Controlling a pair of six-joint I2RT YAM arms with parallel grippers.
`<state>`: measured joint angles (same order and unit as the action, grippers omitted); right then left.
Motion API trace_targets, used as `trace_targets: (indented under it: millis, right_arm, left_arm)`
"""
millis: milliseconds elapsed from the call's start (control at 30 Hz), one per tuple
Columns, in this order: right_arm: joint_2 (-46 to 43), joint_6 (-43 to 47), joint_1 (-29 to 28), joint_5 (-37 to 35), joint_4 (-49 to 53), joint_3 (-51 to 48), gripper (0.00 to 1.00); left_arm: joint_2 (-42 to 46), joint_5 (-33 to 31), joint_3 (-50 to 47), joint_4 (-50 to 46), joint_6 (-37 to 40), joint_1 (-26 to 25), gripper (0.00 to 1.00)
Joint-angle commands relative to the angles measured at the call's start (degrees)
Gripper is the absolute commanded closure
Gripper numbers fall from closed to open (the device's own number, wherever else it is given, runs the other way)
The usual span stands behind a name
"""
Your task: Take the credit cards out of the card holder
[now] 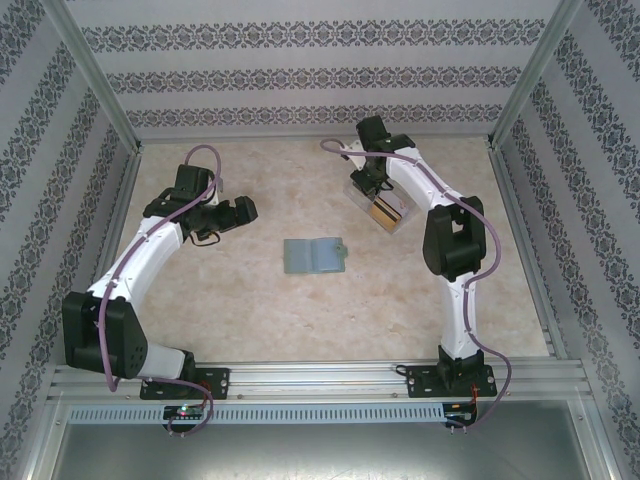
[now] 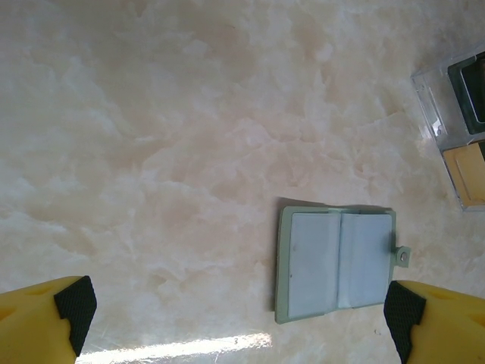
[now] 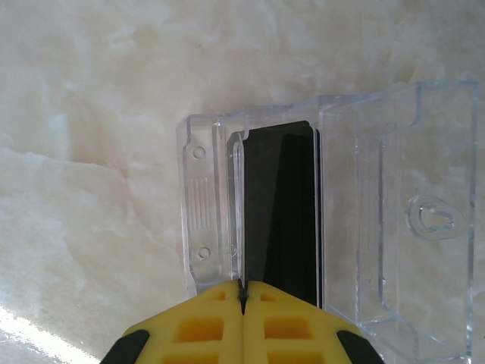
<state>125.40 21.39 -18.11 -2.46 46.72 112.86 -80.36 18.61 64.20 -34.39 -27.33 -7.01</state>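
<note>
Left arm: elbow bent out to the left, left gripper (image 1: 237,212) well above the table, fingers (image 2: 74,307) spread wide.
Card holder (image 1: 313,255): open, flat, mid-table, between the arms, untouched.
Box (image 1: 380,207): clear plastic, holding a golden card (image 2: 466,174) and a dark card (image 3: 280,205).
Right arm: stretched far, right gripper (image 3: 242,287) pressed together just above the box.

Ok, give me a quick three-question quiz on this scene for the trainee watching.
1. True or false: the card holder lies opened flat on the table.
2. Which gripper is open? A) left B) right
3. Fill in: the golden-yellow card sits inside the clear ____.

Key:
1. True.
2. A. The left gripper has its fingers spread; the right gripper is shut.
3. box, meaning the clear box.
</note>
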Motion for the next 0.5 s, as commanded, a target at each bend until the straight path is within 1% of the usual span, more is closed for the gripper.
trace_targets:
  millis: [0,133,267,467]
  right_arm:
    - [-3.13,-0.37,0.35,1.95,-0.36,0.69,1.0]
    - [-4.04,-0.84,0.66,1.77,-1.19,0.34,1.0]
    - [-4.41,-1.17,0.71,-0.41,-1.88,-0.41,1.0]
    - [-3.63,0.52,0.7,-2.27,-1.81,-1.27,1.0]
  left_arm:
    - [-0.34,0.57,0.05,-1.02,1.12,0.63,0.01]
    - [-0.33,0.47,-0.04,-0.95,1.1,0.62,0.01]
    - [-0.42,0.54,-0.13,-0.89,1.13,0.6,0.01]
    - [-0.84,0.75,-0.11,-0.82,1.2,0.61,0.0]
